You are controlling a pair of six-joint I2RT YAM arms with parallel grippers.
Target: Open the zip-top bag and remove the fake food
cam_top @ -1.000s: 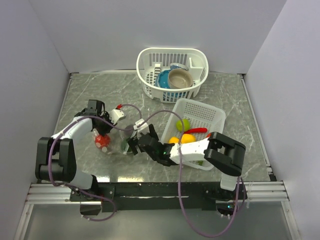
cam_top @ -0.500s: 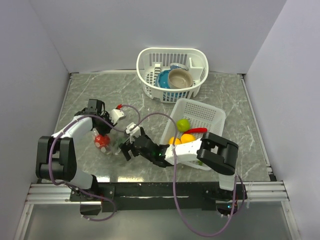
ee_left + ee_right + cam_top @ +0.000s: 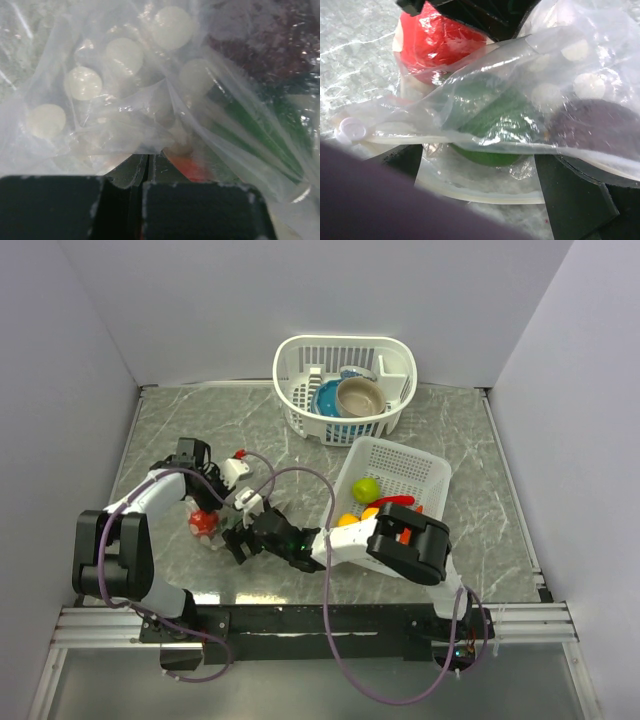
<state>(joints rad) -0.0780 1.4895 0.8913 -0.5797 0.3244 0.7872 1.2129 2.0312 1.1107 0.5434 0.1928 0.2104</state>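
Right wrist view shows the right gripper (image 3: 485,200) with fingers (image 3: 570,192) spread about the zip-top bag (image 3: 530,115), its seal strip lying across the gap, so the bag may not yet be open. Left gripper (image 3: 145,185) fingers appear closed on bag film. Toward the counter's (image 3: 160,430) left edge, the fake food (image 3: 205,524) remains bagged; other pieces already lie in the basket (image 3: 400,462).

No readable text, no labels, no brands, no numbers — only plain white dots on the zip-top bag (image 3: 125,55)
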